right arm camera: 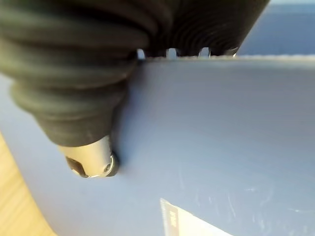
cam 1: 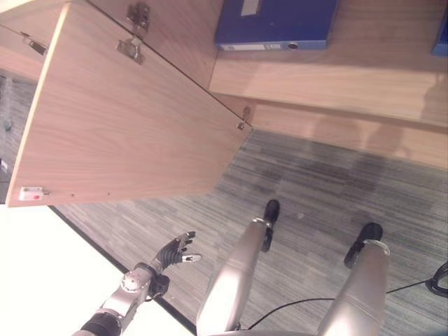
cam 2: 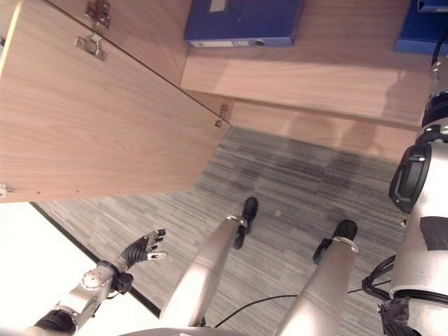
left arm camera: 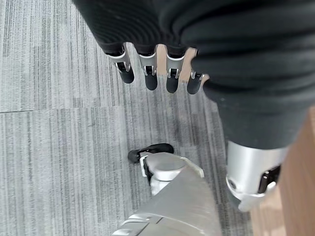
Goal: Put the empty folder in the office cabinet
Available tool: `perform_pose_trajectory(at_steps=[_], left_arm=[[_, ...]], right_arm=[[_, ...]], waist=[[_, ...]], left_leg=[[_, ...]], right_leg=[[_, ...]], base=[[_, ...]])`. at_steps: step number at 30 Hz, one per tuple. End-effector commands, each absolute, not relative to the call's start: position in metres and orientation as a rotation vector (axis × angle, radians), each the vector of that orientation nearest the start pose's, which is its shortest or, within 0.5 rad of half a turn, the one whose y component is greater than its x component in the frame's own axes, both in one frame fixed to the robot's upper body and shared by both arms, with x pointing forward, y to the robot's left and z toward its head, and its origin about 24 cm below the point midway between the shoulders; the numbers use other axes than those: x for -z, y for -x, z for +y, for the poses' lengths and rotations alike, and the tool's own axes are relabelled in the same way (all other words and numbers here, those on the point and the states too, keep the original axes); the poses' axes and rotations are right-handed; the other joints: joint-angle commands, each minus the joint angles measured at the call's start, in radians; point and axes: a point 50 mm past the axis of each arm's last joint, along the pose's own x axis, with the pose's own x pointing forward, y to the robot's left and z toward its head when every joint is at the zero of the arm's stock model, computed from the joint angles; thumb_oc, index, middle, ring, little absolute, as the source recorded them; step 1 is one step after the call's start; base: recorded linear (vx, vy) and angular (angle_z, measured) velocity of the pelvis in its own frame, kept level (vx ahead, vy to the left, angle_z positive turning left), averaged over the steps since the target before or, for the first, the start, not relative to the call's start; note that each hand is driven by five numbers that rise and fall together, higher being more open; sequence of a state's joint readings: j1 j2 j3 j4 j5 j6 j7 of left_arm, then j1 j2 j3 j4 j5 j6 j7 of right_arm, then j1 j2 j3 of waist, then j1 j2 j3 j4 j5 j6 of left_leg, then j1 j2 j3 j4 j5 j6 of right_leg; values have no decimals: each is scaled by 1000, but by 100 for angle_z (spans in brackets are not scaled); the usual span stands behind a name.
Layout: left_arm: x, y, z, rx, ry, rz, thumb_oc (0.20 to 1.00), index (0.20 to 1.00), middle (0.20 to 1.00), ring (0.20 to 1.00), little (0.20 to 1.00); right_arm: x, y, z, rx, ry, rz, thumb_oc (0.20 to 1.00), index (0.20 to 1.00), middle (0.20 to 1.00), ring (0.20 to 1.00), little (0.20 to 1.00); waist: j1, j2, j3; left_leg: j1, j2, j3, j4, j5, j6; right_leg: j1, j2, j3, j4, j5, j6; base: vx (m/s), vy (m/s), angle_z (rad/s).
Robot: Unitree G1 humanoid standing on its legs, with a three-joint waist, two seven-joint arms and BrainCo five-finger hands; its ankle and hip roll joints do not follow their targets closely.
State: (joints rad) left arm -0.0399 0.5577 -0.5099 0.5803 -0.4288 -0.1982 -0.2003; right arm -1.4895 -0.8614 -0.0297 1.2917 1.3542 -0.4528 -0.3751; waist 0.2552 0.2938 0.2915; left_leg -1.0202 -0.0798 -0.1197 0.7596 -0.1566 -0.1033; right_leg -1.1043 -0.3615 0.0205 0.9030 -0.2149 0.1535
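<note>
Your right hand (right arm camera: 93, 162) is clamped on the blue folder (right arm camera: 211, 137) above the cabinet shelf (cam 2: 315, 77); slide it in level beside the other blue folder (cam 2: 241, 21). Keep your left hand (cam 1: 175, 250), fingers relaxed apart, low and away from the open cabinet door (cam 1: 126, 119)

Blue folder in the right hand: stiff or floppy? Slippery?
Probably stiff: the blue folder looks flat, edge straight, in the right hand. Possibly slippery: the cover looks smooth where the thumb presses. Held at one edge, it may swing or tip.

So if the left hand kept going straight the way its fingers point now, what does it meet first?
Probably the grey carpet floor. The left hand hangs open, low beside the open cabinet door, holding nothing; depth is unclear.
</note>
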Motion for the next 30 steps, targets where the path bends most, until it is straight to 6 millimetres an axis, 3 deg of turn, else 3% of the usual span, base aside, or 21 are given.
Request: perform_pose_trajectory(at_steps=[1,7,12,21,23,25,26,27,30], left_arm=[[65,-200,236,316,-231,547,1000,1000,1000,1000,1000],[63,-202,236,300,-219,529,1000,1000,1000,1000,1000],[62,-202,238,289,-221,527,1000,1000,1000,1000,1000],[64,-199,246,268,-245,547,1000,1000,1000,1000,1000],[64,-196,253,252,-257,565,1000,1000,1000,1000,1000],[65,-196,254,252,-270,573,1000,1000,1000,1000,1000],[67,-194,255,251,-275,580,1000,1000,1000,1000,1000],[69,-192,257,248,-292,595,1000,1000,1000,1000,1000],[70,-192,261,244,-317,614,1000,1000,1000,1000,1000]], right_arm=[[-360,-301,-402,851,-1093,-991,200,200,200,200,200],[-354,-304,-399,873,-1111,-975,200,200,200,200,200],[-363,-303,-396,853,-1140,-1002,200,200,200,200,200],[-391,-292,-390,830,-1184,-1084,200,200,200,200,200],[-412,-279,-392,841,-1143,-1123,200,200,200,200,200],[-418,-274,-394,862,-1108,-1120,200,200,200,200,200],[-417,-274,-396,879,-1103,-1105,438,438,438,438,438],[-416,-275,-400,904,-1089,-1053,1000,1000,1000,1000,1000],[-397,-278,-413,973,-1125,-917,1000,1000,1000,1000,1000]], waist=[[-30,15,-17],[-37,14,-19],[-36,8,-28],[-35,-6,-49],[-34,-23,-63],[-34,-24,-65],[-35,-27,-68],[-38,-35,-73],[-42,-44,-77]], left_leg=[[-22,47,6,-99,20,-9],[-44,35,20,-98,17,-4],[-44,31,28,-96,14,0],[-3,36,24,-136,21,-2],[22,38,13,-162,29,-10],[29,40,9,-181,43,-12],[33,40,7,-182,37,-14],[38,43,3,-189,39,-16],[44,46,3,-201,42,-19]], right_leg=[[111,29,29,64,-155,65],[74,28,55,75,-155,64],[73,23,67,75,-149,66],[123,23,57,41,-150,66],[158,20,44,19,-149,66],[165,22,36,7,-137,67],[171,22,35,7,-145,67],[175,22,32,4,-143,67],[183,23,29,-4,-142,67]], base=[[0,0,0],[28,32,-5],[6,8,-2],[0,0,0],[-5,-45,4],[-16,-17,2],[0,0,0],[0,0,0],[-9,-28,6]])
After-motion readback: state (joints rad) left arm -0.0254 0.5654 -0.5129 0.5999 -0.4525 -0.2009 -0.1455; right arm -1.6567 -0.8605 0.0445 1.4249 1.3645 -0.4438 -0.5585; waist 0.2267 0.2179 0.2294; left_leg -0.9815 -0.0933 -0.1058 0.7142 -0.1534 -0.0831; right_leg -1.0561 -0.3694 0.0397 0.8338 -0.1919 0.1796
